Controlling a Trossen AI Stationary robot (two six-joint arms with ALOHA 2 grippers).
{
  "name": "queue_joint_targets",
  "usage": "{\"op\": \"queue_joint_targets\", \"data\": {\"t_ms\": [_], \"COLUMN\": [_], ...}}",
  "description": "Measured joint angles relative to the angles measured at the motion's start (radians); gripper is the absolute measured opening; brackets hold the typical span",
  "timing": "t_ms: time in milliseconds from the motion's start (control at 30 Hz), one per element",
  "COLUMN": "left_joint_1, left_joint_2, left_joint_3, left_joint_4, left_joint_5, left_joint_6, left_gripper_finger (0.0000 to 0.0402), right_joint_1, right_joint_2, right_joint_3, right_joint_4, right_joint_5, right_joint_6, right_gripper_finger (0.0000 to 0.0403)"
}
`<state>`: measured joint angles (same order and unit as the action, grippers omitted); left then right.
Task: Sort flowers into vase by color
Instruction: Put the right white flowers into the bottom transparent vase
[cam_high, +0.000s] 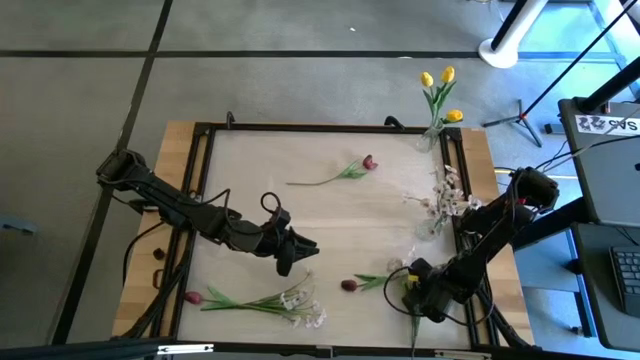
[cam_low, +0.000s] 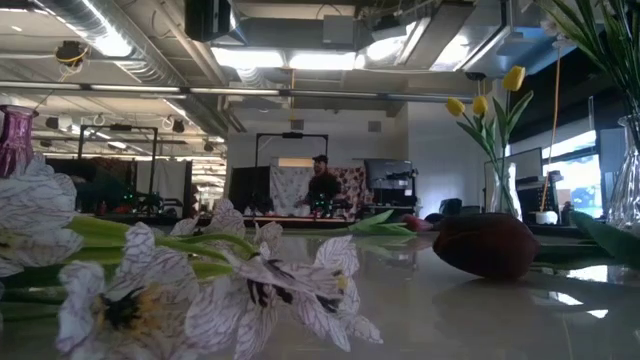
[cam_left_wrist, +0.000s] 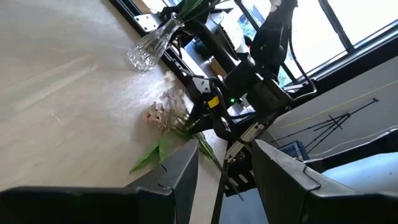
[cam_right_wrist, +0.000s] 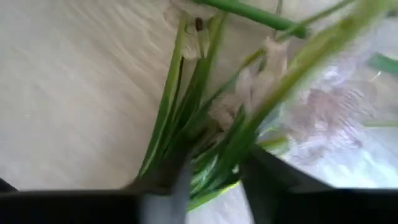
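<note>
My right gripper (cam_high: 415, 293) points down at the table's near right, closing on the green stems of a white-blossom spray (cam_left_wrist: 163, 112) that lies on the table. Beside it lies a dark red tulip (cam_high: 348, 285). Another dark red tulip (cam_high: 368, 161) lies toward the far side. White blossoms (cam_high: 305, 305) and a third dark red tulip (cam_high: 192, 297) lie near the front edge. Yellow tulips (cam_high: 438, 82) stand in a glass vase (cam_high: 430, 135) at the far right, and a white spray (cam_high: 440, 195) stands in a second vase (cam_high: 430, 228). My left gripper (cam_high: 300, 250) hovers open over the table's middle. My right gripper has a bundle of green stems and leaves (cam_right_wrist: 214, 163) of the white-blossom spray between its two fingers (cam_right_wrist: 180, 183), below the blossoms. The fingers come from above, pointing steeply down, and lie across the stems. The spray still lies on the table top.
A black frame (cam_high: 200, 140) runs round the white table top, with wooden strips outside it. The two vases stand close to the right frame bar, just beyond my right arm. A person (cam_low: 322, 190) stands far off in the room behind.
</note>
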<state>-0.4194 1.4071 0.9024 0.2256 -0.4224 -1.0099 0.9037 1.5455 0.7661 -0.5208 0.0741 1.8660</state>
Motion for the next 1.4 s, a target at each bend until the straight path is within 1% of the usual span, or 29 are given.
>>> {"op": "queue_joint_targets", "data": {"t_ms": [67, 100, 133, 200, 267, 400, 533, 633, 733, 833, 1000, 1100, 1267, 1400], "left_joint_1": [0.0, 0.0, 0.0, 0.001, 0.002, 0.015, 0.033, 0.046, 0.055, 0.057, 0.035, 0.021, 0.023, 0.022], "left_joint_2": [0.0, 0.0, 0.0, 0.0, 0.0, 0.0, 0.0, 0.0, 0.0, 0.0, 0.0, 0.0, 0.0, 0.0], "left_joint_3": [0.0, 0.0, 0.0, 0.0, 0.0, 0.0, 0.0, 0.0, 0.0, 0.0, 0.0, 0.0, 0.0, 0.0], "left_joint_4": [0.0, 0.0, 0.001, 0.003, 0.01, 0.023, 0.047, 0.071, 0.104, 0.162, 0.316, 0.359, 0.359, 0.352], "left_joint_5": [-0.004, -0.006, -0.008, -0.014, -0.031, -0.09, -0.143, -0.175, -0.182, -0.184, -0.185, -0.183, -0.188, -0.187], "left_joint_6": [0.0, 0.0, 0.0, 0.0, 0.0, -0.001, -0.002, -0.001, 0.005, 0.062, 0.245, 0.323, 0.332, 0.332], "left_gripper_finger": [0.0144, 0.0144, 0.0144, 0.0144, 0.0144, 0.0144, 0.0144, 0.0144, 0.0144, 0.0144, 0.0144, 0.0144, 0.0144, 0.0144], "right_joint_1": [-0.025, -0.042, -0.059, -0.104, -0.164, -0.301, -0.427, -0.502, -0.544, -0.565, -0.556, -0.524, -0.467, -0.38], "right_joint_2": [-0.022, -0.042, -0.066, -0.121, -0.168, -0.26, -0.329, -0.358, -0.385, -0.398, -0.398, -0.398, -0.399, -0.419], "right_joint_3": [0.006, 0.02, 0.04, 0.081, 0.114, 0.158, 0.18, 0.203, 0.246, 0.31, 0.446, 0.521, 0.651, 0.768], "right_joint_4": [0.011, 0.004, 0.006, 0.015, 0.007, -0.011, -0.114, -0.144, -0.121, -0.127, -0.132, -0.159, -0.195, -0.187], "right_joint_5": [0.016, 0.018, 0.013, -0.041, -0.143, -0.378, -0.541, -0.611, -0.628, -0.518, -0.23, -0.04, 0.215, 0.426], "right_joint_6": [-0.028, -0.051, -0.084, -0.175, -0.284, -0.493, -0.621, -0.693, -0.736, -0.824, -1.035, -1.144, -1.299, -1.461], "right_gripper_finger": [0.0038, 0.002, 0.0014, 0.0022, 0.0025, 0.0007, 0.0014, 0.0016, 0.0007, 0.0005, 0.0009, 0.0004, 0.0007, 0.0003]}}
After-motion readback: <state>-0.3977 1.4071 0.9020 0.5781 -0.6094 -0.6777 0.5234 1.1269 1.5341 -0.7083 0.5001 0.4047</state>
